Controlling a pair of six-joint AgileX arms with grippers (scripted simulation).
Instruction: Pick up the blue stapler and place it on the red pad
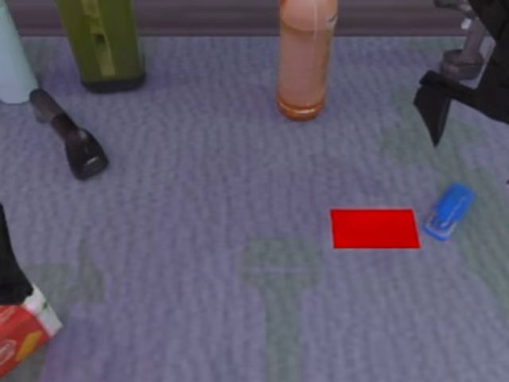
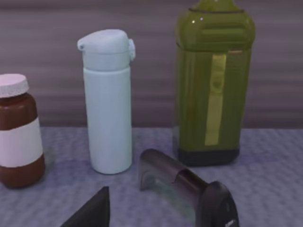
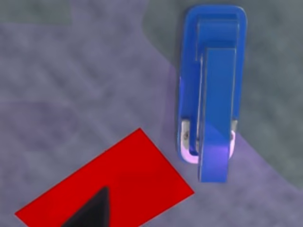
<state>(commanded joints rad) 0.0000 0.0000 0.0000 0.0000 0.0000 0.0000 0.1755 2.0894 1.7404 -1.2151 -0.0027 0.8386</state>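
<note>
The right gripper, jaws unclear, is hovering above the blue stapler beside the red pad, needing descent

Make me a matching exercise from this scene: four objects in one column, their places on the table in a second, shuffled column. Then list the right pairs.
Objects
1. blue stapler
2. orange bottle
3. red-and-white carton
4. black scanner

Places
A. at the top view's lower left corner
B. lying near the left edge, just in front of the green bottle
C. just right of the red pad, beside it and not on it
D. standing at the back, near the middle

Pairs: 1-C, 2-D, 3-A, 4-B
</note>
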